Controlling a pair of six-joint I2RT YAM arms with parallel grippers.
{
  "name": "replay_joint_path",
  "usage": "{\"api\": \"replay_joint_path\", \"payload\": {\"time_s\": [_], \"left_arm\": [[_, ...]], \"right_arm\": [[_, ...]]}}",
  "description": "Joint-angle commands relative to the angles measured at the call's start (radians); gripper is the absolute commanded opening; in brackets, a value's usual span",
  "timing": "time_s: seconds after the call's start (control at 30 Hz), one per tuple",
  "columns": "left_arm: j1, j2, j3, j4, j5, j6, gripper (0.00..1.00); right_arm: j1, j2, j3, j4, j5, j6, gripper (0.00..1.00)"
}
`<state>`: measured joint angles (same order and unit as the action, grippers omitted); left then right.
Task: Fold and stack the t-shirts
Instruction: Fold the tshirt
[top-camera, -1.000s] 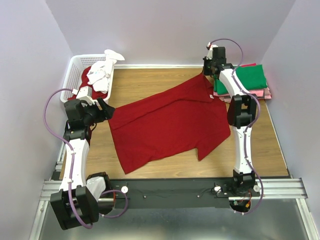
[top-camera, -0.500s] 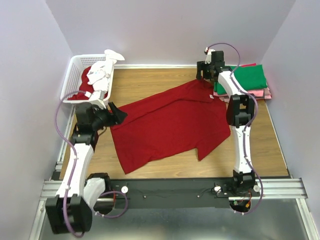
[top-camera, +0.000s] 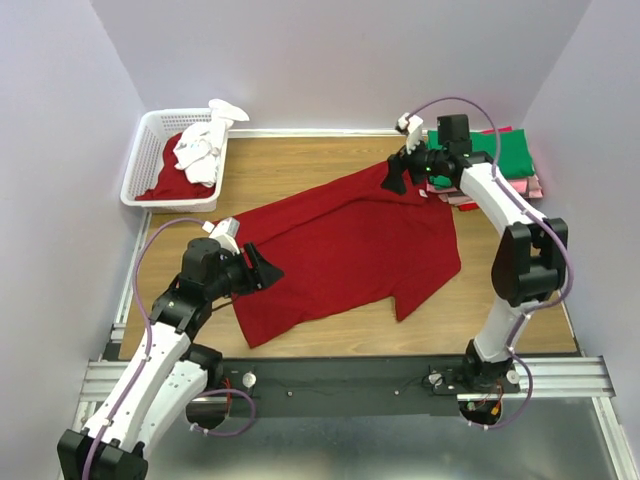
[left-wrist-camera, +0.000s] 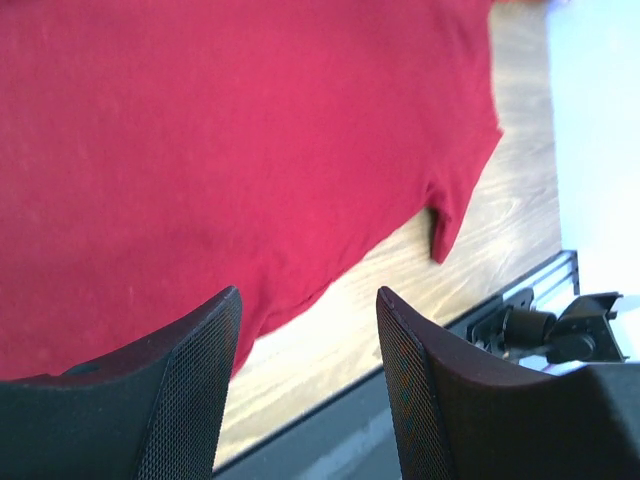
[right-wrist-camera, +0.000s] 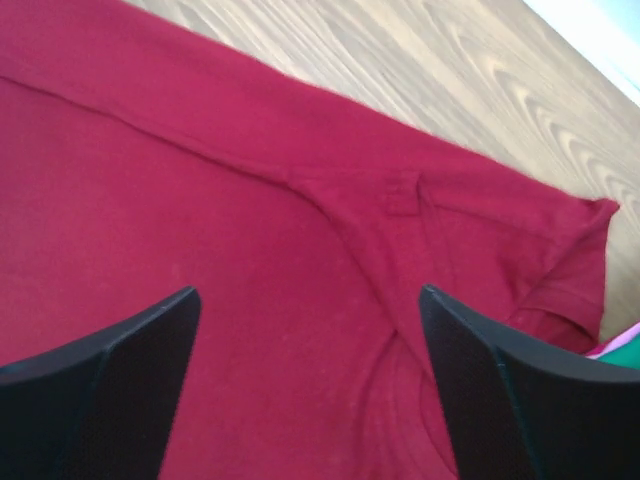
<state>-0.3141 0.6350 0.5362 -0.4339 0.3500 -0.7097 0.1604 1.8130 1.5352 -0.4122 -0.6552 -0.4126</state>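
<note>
A dark red short-sleeved cloth t-shirt (top-camera: 340, 250) is lying spread out and slightly crumpled across the middle of the wooden table (top-camera: 300, 165), its neckline pointing towards the far right and its hem towards the near left.

The left gripper (top-camera: 268, 272) is sitting over the shirt's left edge, close to the hem corner. In the left wrist view the left gripper (left-wrist-camera: 308, 292) is showing its two black fingers (left-wrist-camera: 190, 385) spread apart with nothing between them; the red cloth (left-wrist-camera: 230, 150) is filling the area ahead and its hem is running across the gap onto bare wood. The fingers are not touching the cloth.

The right gripper (top-camera: 393, 178) is hanging above the shirt's far corner by the neckline. In its wrist view the right gripper (right-wrist-camera: 310, 290) is standing wide apart and empty, with the collar seam and a small rectangular neck tab (right-wrist-camera: 403, 193) lying just ahead of the fingers.

A folded green t-shirt (top-camera: 505, 150) is resting on a folded pink t-shirt (top-camera: 530, 185) at the far right. A white plastic lattice basket (top-camera: 140, 165) at the far left is holding a red t-shirt (top-camera: 165, 182) and a white t-shirt (top-camera: 200, 150)
</note>
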Motion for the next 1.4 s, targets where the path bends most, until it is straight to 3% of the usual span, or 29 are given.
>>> {"api": "replay_joint_path", "payload": {"time_s": [0.0, 0.23, 0.43, 0.8, 0.97, 1.17, 1.37], "left_arm": [[-0.010, 0.008, 0.028, 0.004, -0.019, -0.028, 0.64], [-0.008, 0.038, 0.142, 0.038, -0.063, 0.073, 0.65], [-0.010, 0.061, 0.280, 0.015, -0.172, 0.226, 0.66], [-0.010, 0.059, 0.214, 0.178, -0.198, 0.342, 0.66], [-0.010, 0.014, 0.188, 0.198, -0.201, 0.340, 0.68], [-0.010, -0.024, 0.176, 0.208, -0.217, 0.339, 0.69], [-0.010, -0.038, 0.169, 0.210, -0.226, 0.337, 0.69]], "right_arm": [[0.002, 0.101, -0.020, -0.042, 0.147, 0.000, 0.92], [0.001, 0.212, 0.054, -0.046, 0.362, 0.003, 0.88], [0.004, 0.304, 0.103, -0.071, 0.382, -0.048, 0.81], [0.013, 0.422, 0.247, -0.120, 0.388, -0.040, 0.71], [0.013, 0.391, 0.263, -0.148, 0.246, -0.035, 0.72], [0.014, 0.445, 0.437, -0.221, 0.040, 0.024, 0.72], [0.041, 0.614, 0.644, -0.255, 0.054, 0.084, 0.70]]}}
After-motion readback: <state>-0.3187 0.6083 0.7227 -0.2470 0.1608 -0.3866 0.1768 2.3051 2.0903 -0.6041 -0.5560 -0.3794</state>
